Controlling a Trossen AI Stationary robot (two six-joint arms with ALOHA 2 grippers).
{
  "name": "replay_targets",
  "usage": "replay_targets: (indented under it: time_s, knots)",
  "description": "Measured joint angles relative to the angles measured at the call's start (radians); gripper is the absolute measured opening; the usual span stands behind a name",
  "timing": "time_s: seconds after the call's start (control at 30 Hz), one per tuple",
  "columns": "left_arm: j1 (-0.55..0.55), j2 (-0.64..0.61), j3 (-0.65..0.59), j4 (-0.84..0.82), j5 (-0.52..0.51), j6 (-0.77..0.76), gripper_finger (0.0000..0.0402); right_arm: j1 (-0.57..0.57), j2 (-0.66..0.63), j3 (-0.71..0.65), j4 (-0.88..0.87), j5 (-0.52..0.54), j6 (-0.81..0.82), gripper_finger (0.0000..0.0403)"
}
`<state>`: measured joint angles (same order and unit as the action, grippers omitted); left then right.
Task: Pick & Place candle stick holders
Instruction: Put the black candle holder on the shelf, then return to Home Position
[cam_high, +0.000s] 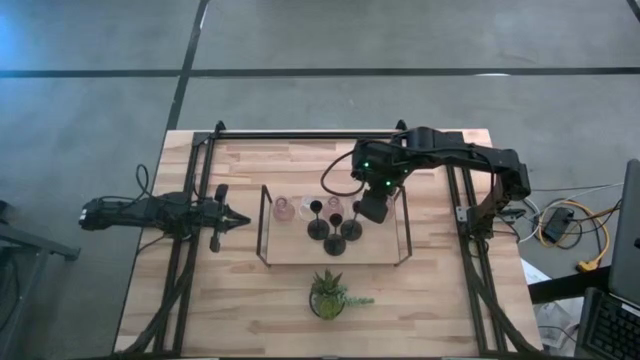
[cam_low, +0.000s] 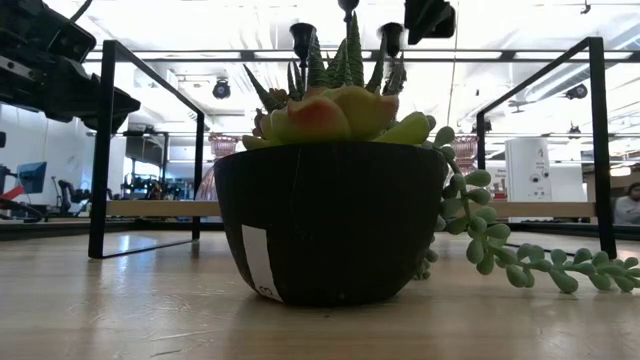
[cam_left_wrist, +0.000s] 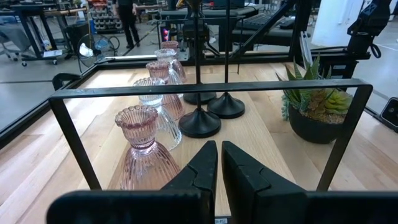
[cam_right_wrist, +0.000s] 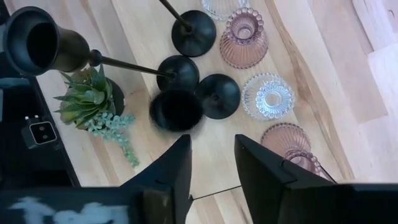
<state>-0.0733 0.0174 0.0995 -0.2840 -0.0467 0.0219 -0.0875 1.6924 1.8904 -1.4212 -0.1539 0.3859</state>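
Wooden worktop (cam_high: 200, 300) | candle stick holders (cam_high: 330, 222) centre frame inside tray (cam_high: 262, 240) | right pincer (cam_high: 372, 207) above them, parted, empty | left pincer (cam_high: 232, 220) closed, idle | next: retreat or re-pick.

The right arm reaches in from the counter's right side, elbow bent, its wrist turned downward. The right pincer (cam_high: 372, 208) hangs above the counter's middle, its two fingers (cam_right_wrist: 169, 174) parted with nothing between them. The left arm lies low and straight along the left side; the left pincer (cam_high: 238, 220) is closed, fingers together.
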Motion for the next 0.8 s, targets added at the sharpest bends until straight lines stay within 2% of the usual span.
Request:
replay_targets:
  time_s: [0.2, 0.37, 0.6, 0.8]
  knots:
    - [0.0, 0.0, 0.0, 0.0, 0.0, 0.0, 0.0028, 0.0, -0.015, 0.0, 0.003, 0.003, 0.0, 0.0141]
    - [0.0, 0.0, 0.0, 0.0, -0.001, 0.0, 0.0028, 0.011, -0.038, 0.0, 0.004, 0.011, 0.005, 0.0145]
    - [0.0, 0.0, 0.0, 0.0, -0.004, 0.0, 0.0028, 0.066, -0.122, 0.0, 0.017, 0.06, 0.006, 0.0126]
    - [0.0, 0.0, 0.0, 0.0, -0.004, 0.0, 0.0028, 0.158, -0.241, 0.0, 0.087, 0.187, -0.022, 0.0086]
